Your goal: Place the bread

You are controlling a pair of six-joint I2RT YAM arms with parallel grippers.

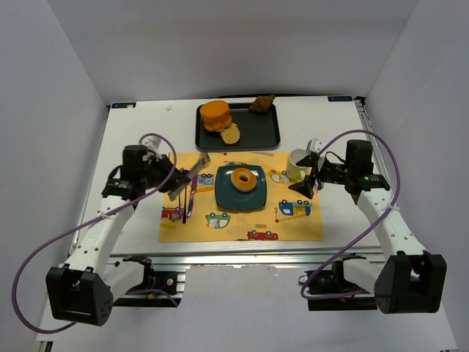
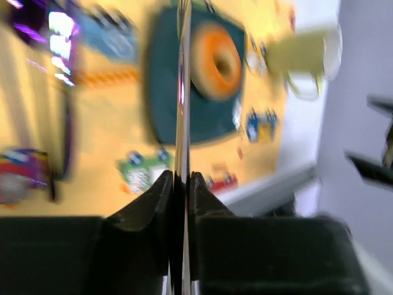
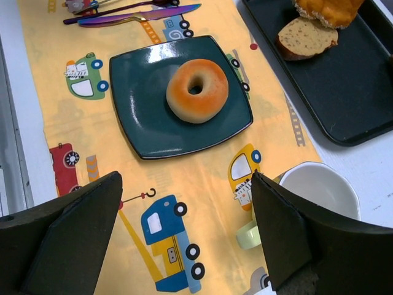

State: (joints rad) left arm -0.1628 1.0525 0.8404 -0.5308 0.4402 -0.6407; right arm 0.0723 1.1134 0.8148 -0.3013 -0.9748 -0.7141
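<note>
Golden-orange bread lies centred on the teal plate, so placing looks finished. The far black tray holds a loaf, a slice and a brown piece; the mug right of the plate looks empty. Left gripper pinches a thin metal utensil; right gripper gapes, holding nothing.

No legible text, placemat prints seemingly pictures only

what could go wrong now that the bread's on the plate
The left gripper has its fingers shut on a thin metal blade close to the plate; a swing could shove the plate or the bread. The right gripper, fingers open, hovers by the mug and could knock it when moving.
</note>
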